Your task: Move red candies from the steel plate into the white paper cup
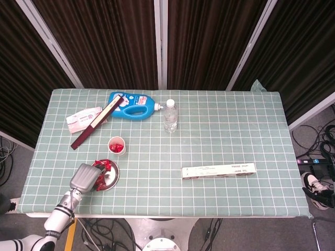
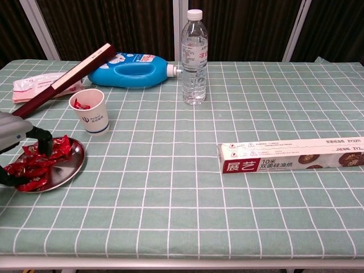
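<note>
The steel plate (image 1: 112, 178) (image 2: 75, 165) sits near the table's front left edge with a heap of red candies (image 1: 103, 166) (image 2: 35, 169) on it. My left hand (image 1: 86, 177) (image 2: 16, 141) is down over the plate's left side. Its fingers (image 2: 43, 142) are spread and reach into the heap, touching the candies without closing on one. Just behind the plate stands the white paper cup (image 1: 116, 145) (image 2: 90, 114), upright, with red candy (image 2: 81, 105) showing inside. My right hand is in neither view.
Behind the cup lie a long dark red box (image 1: 97, 121) (image 2: 62, 79), a pink packet (image 1: 81, 117) (image 2: 33, 84) and a blue detergent bottle (image 1: 133, 106) (image 2: 133, 69). A water bottle (image 1: 170, 116) (image 2: 194, 57) stands mid-table. A long wrap box (image 1: 219, 170) (image 2: 290, 154) lies to the right.
</note>
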Controlling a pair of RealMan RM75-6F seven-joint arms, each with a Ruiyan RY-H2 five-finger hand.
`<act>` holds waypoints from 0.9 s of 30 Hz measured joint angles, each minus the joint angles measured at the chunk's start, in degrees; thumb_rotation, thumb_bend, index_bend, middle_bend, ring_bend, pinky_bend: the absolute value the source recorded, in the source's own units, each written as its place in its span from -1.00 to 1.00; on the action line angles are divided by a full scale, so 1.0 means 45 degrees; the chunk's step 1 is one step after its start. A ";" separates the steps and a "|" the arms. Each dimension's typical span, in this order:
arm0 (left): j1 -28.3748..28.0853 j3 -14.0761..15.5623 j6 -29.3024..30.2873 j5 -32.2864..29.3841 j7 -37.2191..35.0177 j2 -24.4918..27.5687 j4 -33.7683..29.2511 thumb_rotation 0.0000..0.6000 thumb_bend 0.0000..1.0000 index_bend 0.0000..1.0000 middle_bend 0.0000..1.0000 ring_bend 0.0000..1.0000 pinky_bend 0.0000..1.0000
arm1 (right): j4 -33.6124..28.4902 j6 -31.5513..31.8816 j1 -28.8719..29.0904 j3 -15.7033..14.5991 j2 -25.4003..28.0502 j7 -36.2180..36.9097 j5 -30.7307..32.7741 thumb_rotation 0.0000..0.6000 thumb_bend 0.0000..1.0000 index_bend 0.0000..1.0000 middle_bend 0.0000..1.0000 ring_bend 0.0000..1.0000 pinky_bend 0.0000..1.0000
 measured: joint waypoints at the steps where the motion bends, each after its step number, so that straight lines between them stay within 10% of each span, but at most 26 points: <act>1: -0.0008 -0.0020 -0.0074 -0.0053 0.0019 -0.0020 0.0042 1.00 -0.63 -0.07 -0.03 0.87 1.00 | -0.0002 -0.0011 0.0004 -0.0003 -0.0001 -0.0004 0.0002 1.00 -0.94 -1.00 -0.73 -1.00 -0.29; 27: -0.0382 -0.0447 -0.1396 -0.0156 -0.0936 -0.0465 0.1127 1.00 -0.36 0.19 0.22 0.89 1.00 | -0.0095 -0.0037 -0.0002 0.0005 0.0053 -0.0087 0.0102 1.00 -0.94 -1.00 -0.73 -1.00 -0.29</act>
